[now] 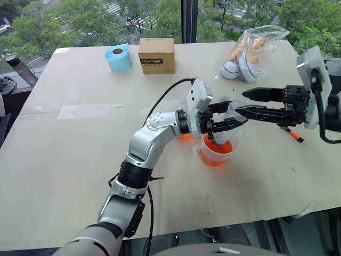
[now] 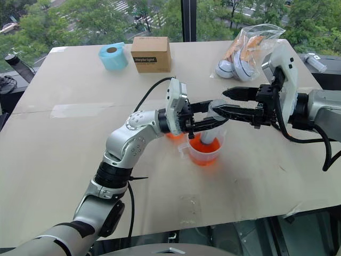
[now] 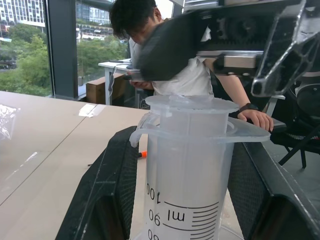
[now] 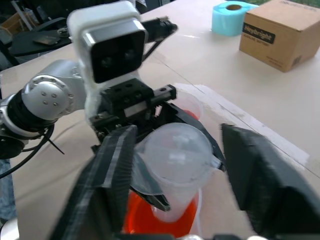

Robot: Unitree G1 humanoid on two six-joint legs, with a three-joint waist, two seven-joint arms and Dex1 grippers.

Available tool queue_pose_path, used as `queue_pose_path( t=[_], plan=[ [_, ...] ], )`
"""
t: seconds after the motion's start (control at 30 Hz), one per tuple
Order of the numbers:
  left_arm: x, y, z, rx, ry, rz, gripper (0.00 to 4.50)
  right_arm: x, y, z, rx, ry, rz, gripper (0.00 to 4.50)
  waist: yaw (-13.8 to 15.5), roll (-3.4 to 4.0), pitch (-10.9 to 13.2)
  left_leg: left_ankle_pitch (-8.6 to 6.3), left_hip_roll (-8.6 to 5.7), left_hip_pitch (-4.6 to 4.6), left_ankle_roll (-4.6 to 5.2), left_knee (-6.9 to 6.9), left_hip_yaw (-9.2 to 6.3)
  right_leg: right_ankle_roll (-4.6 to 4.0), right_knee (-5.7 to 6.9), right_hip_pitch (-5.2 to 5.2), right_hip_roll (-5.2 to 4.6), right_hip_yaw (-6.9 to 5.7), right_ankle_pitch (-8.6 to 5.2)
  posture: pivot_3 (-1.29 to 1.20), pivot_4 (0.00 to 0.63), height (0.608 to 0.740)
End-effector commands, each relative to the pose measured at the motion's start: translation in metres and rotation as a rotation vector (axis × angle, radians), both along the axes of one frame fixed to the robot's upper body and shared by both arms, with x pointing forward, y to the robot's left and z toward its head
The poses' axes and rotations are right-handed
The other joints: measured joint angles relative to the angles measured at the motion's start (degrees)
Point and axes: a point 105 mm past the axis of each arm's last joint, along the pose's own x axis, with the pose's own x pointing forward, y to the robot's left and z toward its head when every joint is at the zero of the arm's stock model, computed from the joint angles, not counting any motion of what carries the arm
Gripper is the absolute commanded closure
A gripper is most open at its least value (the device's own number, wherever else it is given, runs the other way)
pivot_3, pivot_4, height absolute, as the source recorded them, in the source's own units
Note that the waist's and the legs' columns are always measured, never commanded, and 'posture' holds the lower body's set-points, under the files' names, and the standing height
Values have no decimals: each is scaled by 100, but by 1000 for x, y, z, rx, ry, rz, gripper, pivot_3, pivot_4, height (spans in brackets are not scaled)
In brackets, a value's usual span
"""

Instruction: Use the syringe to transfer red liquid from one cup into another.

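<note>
The syringe (image 3: 185, 165), clear with printed graduations, stands nearly upright with its lower end in a clear cup (image 1: 216, 153) of red liquid (image 2: 202, 146) near the table's middle. My left gripper (image 1: 233, 117) is shut on the syringe's barrel from the left. My right gripper (image 1: 241, 102) comes in from the right and is open, one finger on each side of the syringe's plunger top (image 4: 175, 155), with gaps showing. A second cup (image 2: 173, 136) with an orange tint sits just behind my left wrist, mostly hidden.
At the far edge stand a blue tape roll (image 1: 118, 57) and a cardboard box (image 1: 156, 55). A plastic bag (image 1: 250, 53) lies at the back right. An orange-handled screwdriver (image 1: 294, 134) lies under my right hand. A person (image 3: 200, 75) sits beyond the table.
</note>
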Motion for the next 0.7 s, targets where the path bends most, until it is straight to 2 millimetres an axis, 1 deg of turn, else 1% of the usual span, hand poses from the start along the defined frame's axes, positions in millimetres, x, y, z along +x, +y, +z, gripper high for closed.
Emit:
queue_pose_path(
  t=[0.03, 0.17, 0.3, 0.37, 0.43, 0.47, 0.7],
  plan=[
    [-7, -4, 11, -32, -51, -22, 2474, -4, 0, 5, 4, -23, 7, 1793, -1, 0, 0, 0, 0, 0, 0, 0, 0, 0, 0, 0, 0, 0, 0, 0, 150, 740],
    [-7, -5, 10, -31, -50, -21, 2474, -5, 1, -1, -20, -13, 16, 1793, 0, 0, 0, 0, 0, -1, 0, 0, 0, 0, 0, 0, 0, 0, 0, 0, 150, 740],
    [-7, -5, 7, -20, -54, -20, 2474, -6, 3, -3, -27, -13, 25, 1793, -1, 0, 0, 0, 0, 0, 0, 0, 0, 0, 0, 0, 0, 0, 0, 0, 150, 740],
    [-7, -5, 6, -16, -55, -20, 2474, -6, 3, -3, -24, -17, 24, 2305, -1, 0, 0, 0, 0, 0, 0, 0, 0, 0, 0, 0, 0, 0, 0, 0, 150, 740],
    [-7, -5, 5, -12, -56, -20, 2474, -5, 4, -2, -21, -20, 26, 3020, -1, 0, 0, 0, 0, 0, 0, 0, 1, 0, 0, 0, 0, 1, 0, 0, 150, 740],
    [-8, -5, 4, -10, -57, -20, 2474, -6, 4, -2, -20, -22, 26, 3143, 0, 0, 0, 0, 0, 0, 0, 0, 0, 0, 0, 0, 1, 0, 0, 0, 150, 740],
    [-8, -6, -1, 5, -51, -17, 2474, -4, 4, -3, -20, -25, 19, 3143, 0, 0, 0, 0, 0, 0, 0, 0, 0, 0, 0, 0, 0, 0, 0, 0, 150, 740]
  ],
)
